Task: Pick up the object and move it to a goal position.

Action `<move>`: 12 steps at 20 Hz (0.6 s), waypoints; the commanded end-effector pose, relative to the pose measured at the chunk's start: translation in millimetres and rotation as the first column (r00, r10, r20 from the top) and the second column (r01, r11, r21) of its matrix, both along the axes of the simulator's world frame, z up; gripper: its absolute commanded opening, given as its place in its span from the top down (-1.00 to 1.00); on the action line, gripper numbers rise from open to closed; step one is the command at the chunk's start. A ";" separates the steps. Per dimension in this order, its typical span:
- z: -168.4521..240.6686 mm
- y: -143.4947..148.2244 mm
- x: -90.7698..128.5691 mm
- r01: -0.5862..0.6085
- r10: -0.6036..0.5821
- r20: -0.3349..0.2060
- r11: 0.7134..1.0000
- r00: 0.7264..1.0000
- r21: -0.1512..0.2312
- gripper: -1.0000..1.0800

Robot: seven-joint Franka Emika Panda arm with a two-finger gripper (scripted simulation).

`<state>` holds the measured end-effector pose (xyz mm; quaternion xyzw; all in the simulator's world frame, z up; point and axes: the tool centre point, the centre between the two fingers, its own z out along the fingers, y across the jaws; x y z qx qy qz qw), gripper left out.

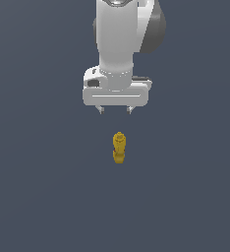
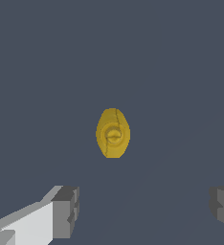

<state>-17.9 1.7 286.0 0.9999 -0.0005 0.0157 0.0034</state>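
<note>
The object [image 1: 119, 147] is a small yellow-gold mustard-type bottle with a cap on top, seen on the dark floor in the exterior view. It stands clearly apart from the white gripper [image 1: 116, 110], which hangs above it with its two short fingertips spread wide and nothing between them. In the wrist view the object [image 2: 113, 133] shows end-on as a yellow oval with a round knob in its middle. The gripper [image 2: 145, 208] is open there too, one grey finger pad [image 2: 66, 210] and the other pad [image 2: 223, 206] far apart at the picture's sides.
A plain dark blue-grey surface [image 1: 43, 197] surrounds the object on all sides. The white and grey arm [image 1: 118, 34] rises straight above the gripper. No other objects or edges show.
</note>
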 end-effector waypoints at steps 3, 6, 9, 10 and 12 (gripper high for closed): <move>-29.8 8.0 15.8 0.018 -0.018 -0.015 1.000 1.000 0.003 -0.92; -45.2 12.1 23.0 0.026 -0.026 -0.022 1.000 0.999 0.005 -0.92; -56.4 15.1 27.8 0.033 -0.033 -0.027 0.999 0.999 0.006 -0.92; -59.2 15.8 28.9 0.034 -0.034 -0.028 0.999 0.999 0.006 -0.92; -63.2 16.9 30.5 0.037 -0.036 -0.030 0.999 0.999 0.007 -0.92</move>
